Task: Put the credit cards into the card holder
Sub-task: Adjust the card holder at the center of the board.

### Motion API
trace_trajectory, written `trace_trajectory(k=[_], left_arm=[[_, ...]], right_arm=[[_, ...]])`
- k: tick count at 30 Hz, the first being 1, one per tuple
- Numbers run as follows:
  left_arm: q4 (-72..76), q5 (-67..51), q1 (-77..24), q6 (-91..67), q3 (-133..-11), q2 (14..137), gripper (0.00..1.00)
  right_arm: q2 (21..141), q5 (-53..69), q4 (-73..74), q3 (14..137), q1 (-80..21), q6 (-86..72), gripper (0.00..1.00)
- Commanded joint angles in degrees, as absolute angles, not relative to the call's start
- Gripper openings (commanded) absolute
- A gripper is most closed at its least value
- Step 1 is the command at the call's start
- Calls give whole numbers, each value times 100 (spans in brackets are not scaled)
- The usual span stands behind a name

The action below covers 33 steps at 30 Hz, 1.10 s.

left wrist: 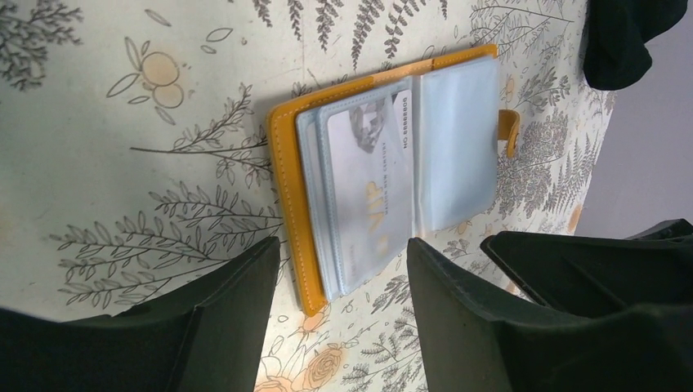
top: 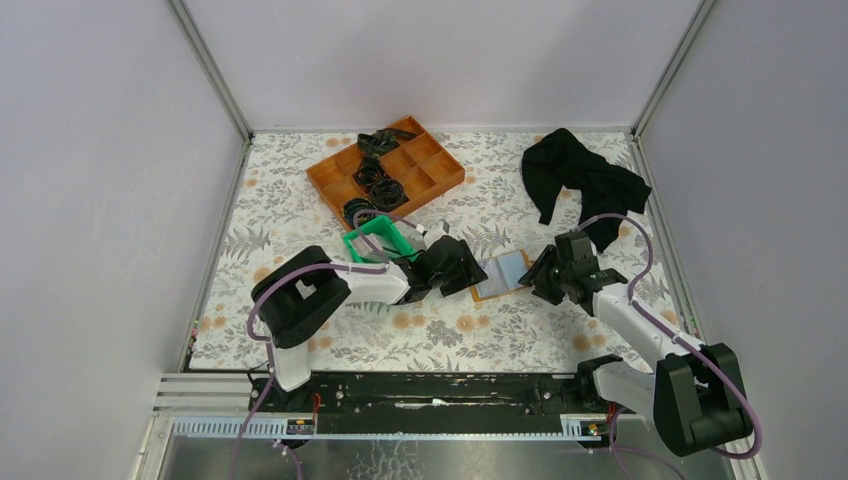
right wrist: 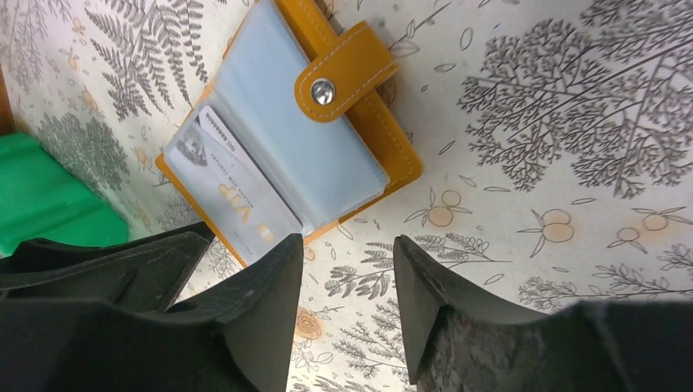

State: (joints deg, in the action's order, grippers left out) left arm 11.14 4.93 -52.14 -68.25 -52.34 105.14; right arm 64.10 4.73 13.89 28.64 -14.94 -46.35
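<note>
The orange card holder (top: 503,274) lies open on the floral cloth between my two grippers, pale blue-grey sleeves up. In the left wrist view the card holder (left wrist: 290,188) holds a whitish card (left wrist: 368,188) printed "VIP" in a clear sleeve. The right wrist view shows the holder (right wrist: 392,155), its snap tab (right wrist: 343,72) folded over the sleeves, and the same card (right wrist: 237,196). My left gripper (left wrist: 343,269) is open and empty just short of the holder's near end. My right gripper (right wrist: 347,269) is open and empty beside the holder's edge. Loose whitish cards show in the green bin.
A green plastic bin (top: 380,242) stands just behind my left gripper (top: 455,268). An orange compartment tray (top: 385,170) with black cables sits at the back. A black cloth (top: 580,180) lies at the back right, behind my right gripper (top: 560,270).
</note>
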Motion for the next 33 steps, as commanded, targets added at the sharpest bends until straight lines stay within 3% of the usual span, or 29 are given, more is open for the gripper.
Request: trace_trajectory(k=[1,17,33], left_arm=[[172,559,-5257,-6501,-5356,10950,67],[-1087,477,-5248,-6123,-5599,11351,65],[-1389,269,-5215,-6022,-5379,11660,65]], right_arm=[[6296,-51,1437,2962,-1338,-4682,52],[7013,-476,1056,3049,-1119,-4540,57],[7536,81,131,2667,-1123,-4397,57]])
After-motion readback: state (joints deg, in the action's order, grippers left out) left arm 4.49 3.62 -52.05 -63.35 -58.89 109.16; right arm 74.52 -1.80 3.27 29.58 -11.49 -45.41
